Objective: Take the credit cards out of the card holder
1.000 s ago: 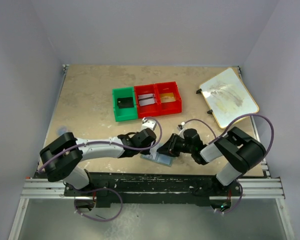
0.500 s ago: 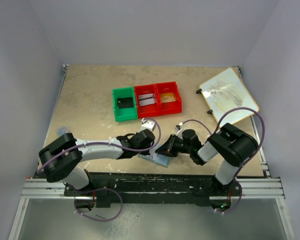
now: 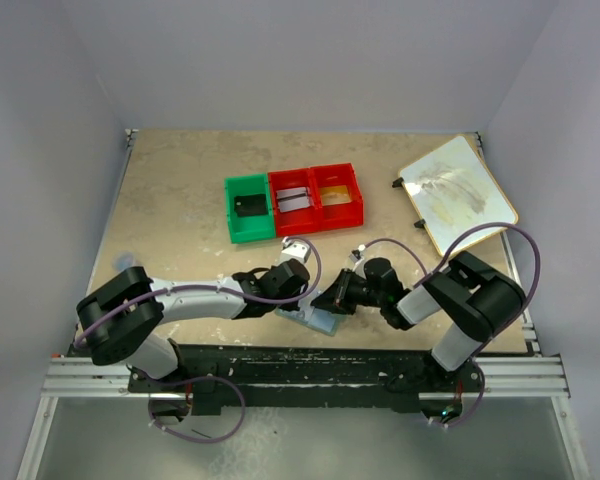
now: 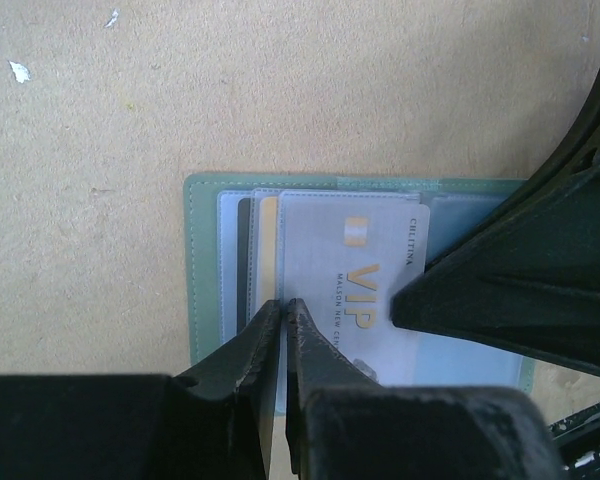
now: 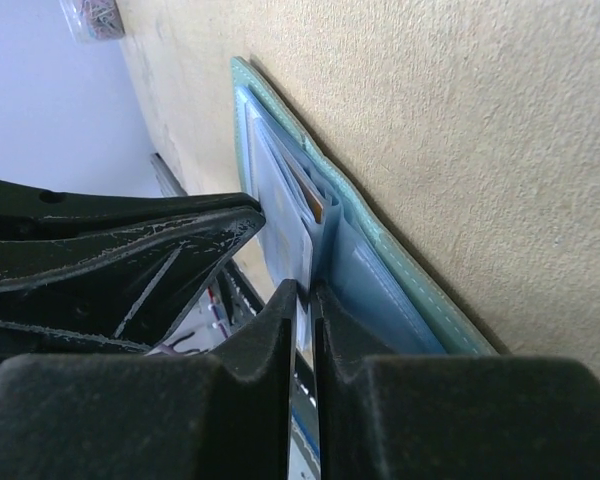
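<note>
Card holder (image 4: 202, 280) lies open on the bench (image 4: 130, 100); right pincer (image 5: 305, 300) clamps a pale card (image 5: 283, 235), left pincer (image 4: 283, 318) closed at its edge.

Teal card holder (image 4: 202, 270), gold-lettered grey card (image 4: 320, 250)

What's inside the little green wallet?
Inside the card holder sits a pale VIP card, with a gold card and a dark card showing only their edges behind it. Black fingers of the right gripper cover the other half, so that pocket is hidden.
</note>
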Controlling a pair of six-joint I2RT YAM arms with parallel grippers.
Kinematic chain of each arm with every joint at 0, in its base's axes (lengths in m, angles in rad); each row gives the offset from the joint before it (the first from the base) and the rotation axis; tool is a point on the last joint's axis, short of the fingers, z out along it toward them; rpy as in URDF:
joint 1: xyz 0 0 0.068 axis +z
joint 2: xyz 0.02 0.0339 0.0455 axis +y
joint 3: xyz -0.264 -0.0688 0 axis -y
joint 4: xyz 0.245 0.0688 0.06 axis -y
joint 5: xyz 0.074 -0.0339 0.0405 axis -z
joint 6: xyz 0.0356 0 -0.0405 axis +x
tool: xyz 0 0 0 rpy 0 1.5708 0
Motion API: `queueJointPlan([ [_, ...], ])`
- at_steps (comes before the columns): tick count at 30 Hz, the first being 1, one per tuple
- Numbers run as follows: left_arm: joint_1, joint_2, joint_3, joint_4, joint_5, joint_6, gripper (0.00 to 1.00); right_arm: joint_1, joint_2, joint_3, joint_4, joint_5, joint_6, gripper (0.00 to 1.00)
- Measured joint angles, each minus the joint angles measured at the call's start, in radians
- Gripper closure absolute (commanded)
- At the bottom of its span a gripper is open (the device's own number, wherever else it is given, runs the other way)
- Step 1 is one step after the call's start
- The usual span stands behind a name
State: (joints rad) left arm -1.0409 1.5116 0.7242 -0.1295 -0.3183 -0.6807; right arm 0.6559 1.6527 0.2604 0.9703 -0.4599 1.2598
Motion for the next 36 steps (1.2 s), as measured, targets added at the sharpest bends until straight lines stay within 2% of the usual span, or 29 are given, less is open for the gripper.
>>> queueJointPlan([
  [1, 0.0, 0.0, 0.0, 0.0, -0.001, 0.0, 0.96, 0.0, -0.001, 0.0, -0.002, 0.0, 0.0, 0.9],
  [3, 0.0, 0.001, 0.002, -0.003, -0.002, 0.0, 0.97, 0.0, -0.006, 0.0, -0.008, 0.0, 0.0, 0.99],
  [8, 0.0, 0.002, 0.005, -0.01, -0.01, -0.008, 0.97, 0.0, -0.025, 0.0, -0.023, 0.001, -0.001, 1.0],
  [10, -0.001, 0.002, 0.005, -0.011, -0.012, -0.012, 0.98, 0.0, -0.028, 0.0, -0.026, 0.001, -0.001, 0.9],
  [16, -0.001, 0.003, 0.005, -0.014, -0.016, -0.016, 0.98, 0.0, -0.039, -0.005, -0.043, -0.002, 0.0, 0.81],
  [20, -0.001, 0.004, 0.007, -0.017, -0.018, -0.016, 0.98, 0.0, -0.047, -0.007, -0.039, -0.003, 0.004, 0.88],
  [22, -0.001, 0.005, 0.009, -0.019, -0.019, -0.015, 0.98, 0.0, -0.048, -0.007, -0.037, -0.003, 0.005, 0.98],
  [23, -0.001, 0.006, 0.01, -0.019, -0.019, -0.015, 0.98, 0.0, -0.048, -0.007, -0.037, -0.003, 0.006, 1.0],
  [36, -0.002, -0.005, 0.018, -0.09, -0.088, -0.045, 0.96, 0.0, -0.046, -0.025, -0.022, -0.033, 0.012, 1.0],
])
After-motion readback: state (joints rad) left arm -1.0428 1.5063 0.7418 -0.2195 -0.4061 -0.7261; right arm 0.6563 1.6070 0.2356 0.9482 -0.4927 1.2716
